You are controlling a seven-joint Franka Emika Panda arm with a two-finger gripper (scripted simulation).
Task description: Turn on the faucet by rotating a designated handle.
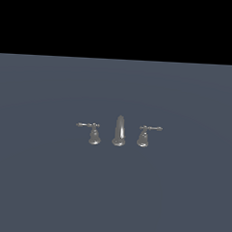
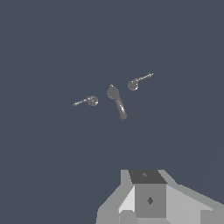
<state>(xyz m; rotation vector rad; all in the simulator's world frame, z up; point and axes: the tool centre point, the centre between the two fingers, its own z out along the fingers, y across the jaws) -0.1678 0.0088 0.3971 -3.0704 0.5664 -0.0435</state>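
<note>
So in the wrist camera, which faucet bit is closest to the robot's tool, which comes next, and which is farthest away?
Judging by the wrist view, with the tool at the picture's edge:
1. The spout, the middle piece, whose tip reaches toward the tool.
2. The handle, on the exterior view's right.
3. The twin handle, on the exterior view's left.
The two handles are nearly too close to call.

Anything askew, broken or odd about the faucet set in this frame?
Nothing stands out. The spout stands upright between two lever handles; the handle on the exterior view's right points its arm outward, mirroring its twin. All three sit apart on the plain grey surface. The gripper is far off, touching nothing.
</note>
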